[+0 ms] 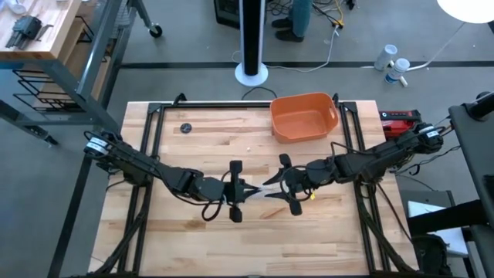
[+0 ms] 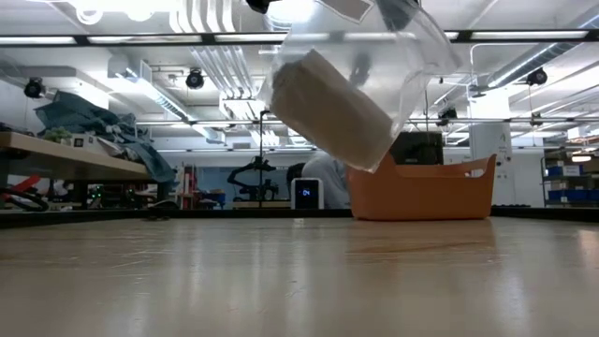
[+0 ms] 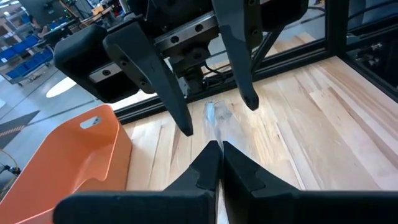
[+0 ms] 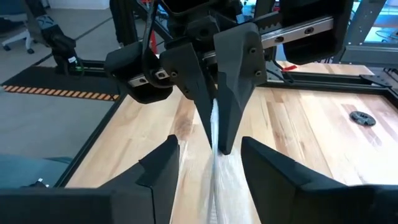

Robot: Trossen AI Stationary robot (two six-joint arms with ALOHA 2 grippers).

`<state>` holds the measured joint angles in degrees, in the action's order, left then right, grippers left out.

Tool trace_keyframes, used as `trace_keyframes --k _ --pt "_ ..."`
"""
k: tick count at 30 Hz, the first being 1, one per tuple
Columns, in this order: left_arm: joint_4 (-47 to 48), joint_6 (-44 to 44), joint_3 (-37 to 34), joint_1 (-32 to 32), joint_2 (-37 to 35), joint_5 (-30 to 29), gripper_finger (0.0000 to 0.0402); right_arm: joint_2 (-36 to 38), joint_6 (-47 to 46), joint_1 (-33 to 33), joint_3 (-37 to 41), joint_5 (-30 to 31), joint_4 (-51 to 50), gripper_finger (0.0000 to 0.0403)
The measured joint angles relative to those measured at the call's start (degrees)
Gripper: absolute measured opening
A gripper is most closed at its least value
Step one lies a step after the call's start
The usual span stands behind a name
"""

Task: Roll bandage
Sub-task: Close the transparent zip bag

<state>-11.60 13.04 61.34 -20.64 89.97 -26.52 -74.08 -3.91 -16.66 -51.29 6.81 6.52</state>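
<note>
Seen from above, the two dark arms meet at the middle of the wooden worktop (image 1: 247, 239), reaching in from the left and right edges of the frame. The left pincer (image 1: 248, 190) has its fingers pressed together, clamped on a thin pale end of clear plastic wrap. In the right wrist picture this shows plainly: the two tapered fingers (image 4: 231, 93) of the far arm are closed to a point, with the pale crinkled material (image 4: 217, 168) running down from between them toward the bottom of the frame.

The right pincer (image 1: 276, 182) stands with its fingers apart, just right of the left one; its own fingers (image 4: 283, 171) flank the pale material on either side without closing on it.

The bandage (image 2: 329, 109) shows in the low picture at upper centre, an off-white roll tilted down to the right inside a clear plastic wrapper (image 2: 407, 65), raised clear of the worktop. Whether it touches either pincer cannot be told there.

An orange tub (image 1: 303, 116) sits on the worktop at upper right of centre in the overhead frame, well apart from the pincers. A small dark round disc (image 1: 186, 128) lies toward the upper left of the worktop.
</note>
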Motion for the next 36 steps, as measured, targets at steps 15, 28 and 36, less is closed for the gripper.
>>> trace_keyframes --k 15,28,36 --pt "0.6 1.5 0.0 -0.7 0.0 0.0 0.0 -0.3 -2.2 2.7 6.6 -4.4 12.1 0.0121" --pt "0.5 1.5 0.0 -0.8 0.0 -0.1 0.0 -0.6 -2.0 3.7 6.7 -6.8 13.5 0.0039" --pt "0.5 -1.2 0.0 -0.8 0.0 0.0 0.0 -0.8 -1.4 4.1 6.7 -8.4 13.4 0.0002"
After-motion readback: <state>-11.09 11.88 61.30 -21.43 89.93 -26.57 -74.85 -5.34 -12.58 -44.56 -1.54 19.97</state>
